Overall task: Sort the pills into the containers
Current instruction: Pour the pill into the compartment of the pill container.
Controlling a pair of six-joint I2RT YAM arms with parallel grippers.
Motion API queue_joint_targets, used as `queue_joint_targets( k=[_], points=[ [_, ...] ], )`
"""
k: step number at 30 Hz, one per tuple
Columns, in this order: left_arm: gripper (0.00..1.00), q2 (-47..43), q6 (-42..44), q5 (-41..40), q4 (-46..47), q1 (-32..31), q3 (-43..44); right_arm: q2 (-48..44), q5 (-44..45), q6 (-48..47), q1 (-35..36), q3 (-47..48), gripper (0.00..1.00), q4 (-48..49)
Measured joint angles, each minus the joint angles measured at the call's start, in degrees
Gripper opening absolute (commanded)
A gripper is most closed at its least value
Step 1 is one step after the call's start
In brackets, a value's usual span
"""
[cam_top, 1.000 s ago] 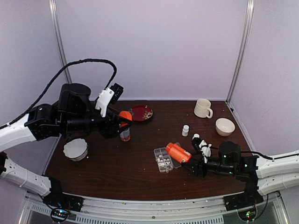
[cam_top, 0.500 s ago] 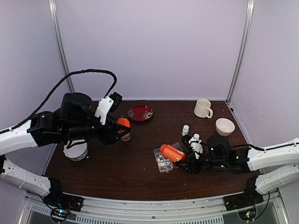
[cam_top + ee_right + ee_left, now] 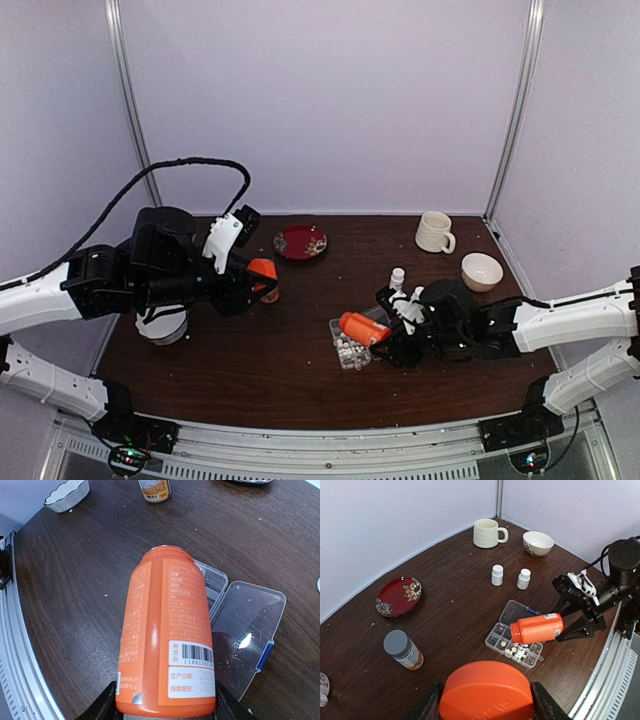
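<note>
Left wrist view: right gripper (image 3: 572, 620) clamps orange bottle (image 3: 536, 628), long axis near-level, mouth over organizer box (image 3: 496, 639) cells; left gripper (image 3: 485, 707) clenched on orange cap (image 3: 485, 687).

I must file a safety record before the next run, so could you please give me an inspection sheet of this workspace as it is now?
Surface: dark brown wooden table, grain visible.
Job's things: clear organizer box, lid open; pills in some of its cells.
Clutter: grey-capped bottle, red plate, mug, bowl, two small white bottles, white fluted dish.
Grippers: left gripper shut on orange cap; right gripper shut on orange bottle, tilted, mouth over the box.
Cables: black cable arcs above the left arm, off the table.
Surroundings: pale walls, metal posts; metal rail along the table's front edge, wiring by the arm bases.
</note>
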Motion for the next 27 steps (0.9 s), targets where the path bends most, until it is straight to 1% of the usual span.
queue_joint_targets(
  k=[11,21,23,27],
  points=[
    [0.0,-0.04,0.33,0.02,0.76,0.0,-1.44,1.27,1.42,0.02,-0.28,1.05,0.0,-3.54],
    [0.0,0.35,0.57,0.04,0.79,0.0,-1.44,1.92,2.16,0.13,-0.37,1.68,0.0,-4.2],
    [0.0,0.76,0.59,0.07,0.76,0.0,-1.44,2.12,2.93,0.13,-0.39,2.47,0.0,-5.92],
    [0.0,1.46,0.79,0.13,0.72,0.0,-1.44,1.07,3.96,0.39,-0.44,2.49,0.0,-5.9]
  ],
)
